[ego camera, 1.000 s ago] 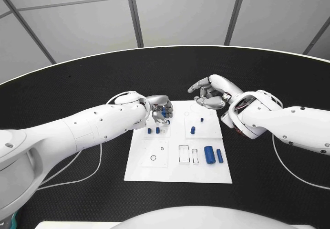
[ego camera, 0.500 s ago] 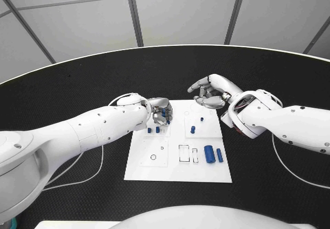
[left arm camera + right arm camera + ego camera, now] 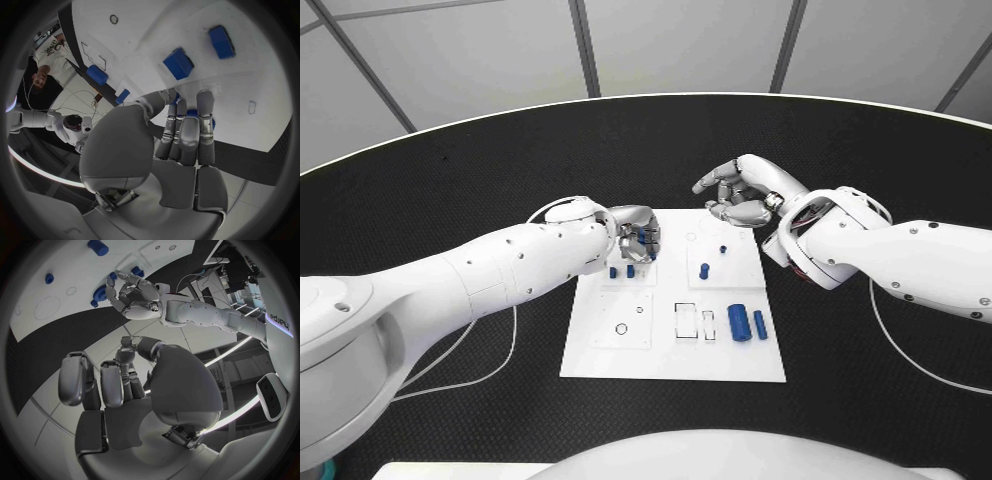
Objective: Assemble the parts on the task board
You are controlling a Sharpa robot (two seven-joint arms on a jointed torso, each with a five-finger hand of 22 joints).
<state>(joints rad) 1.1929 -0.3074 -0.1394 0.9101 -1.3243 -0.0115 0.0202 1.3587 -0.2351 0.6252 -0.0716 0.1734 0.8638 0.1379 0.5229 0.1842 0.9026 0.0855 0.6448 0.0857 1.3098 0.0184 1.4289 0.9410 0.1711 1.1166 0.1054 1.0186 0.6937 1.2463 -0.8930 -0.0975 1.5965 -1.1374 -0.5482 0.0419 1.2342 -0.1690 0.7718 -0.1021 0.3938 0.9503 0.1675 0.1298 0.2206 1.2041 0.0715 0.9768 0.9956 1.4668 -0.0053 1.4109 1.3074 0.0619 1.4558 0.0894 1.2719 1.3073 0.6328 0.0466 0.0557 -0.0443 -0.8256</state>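
Board [image 3: 678, 345] lay flat mid-table [image 3: 473, 180], long side running away from robot. Near end: two blue cylinders [image 3: 749, 324] lying side by side on right, just beside a rectangular outline w/ a narrow slot. Further up, right half: two small blue pegs [image 3: 713, 259] standing, apart from each other. Left half: two more blue pieces [image 3: 622, 271] standing close together, just below left hand.

Left hand [image 3: 636, 234] came in from left, hovering over board's far-left part, palm down. Fingers [image 3: 187, 131] held close together & bent down toward board; in left wrist view a blue part [image 3: 200, 118] seen right at fingertips, partly hidden behind them. Looked touched or pinched, but grip not clear — couldn't tell if held. Same view: two blue blocks [image 3: 180, 63] on white surface beyond fingertips, one of them close to thumb tip.

Right hand [image 3: 744, 190] up off table over far edge of board's right half, not touching board. Fingers [image 3: 100, 382] curled in toward palm, nothing seen in them. Right wrist view also showed left hand [image 3: 132, 294] over board edge, w/ blue pieces nearby.

White cable [image 3: 459, 360] looped on table under left arm; another [image 3: 891, 345] under right arm.
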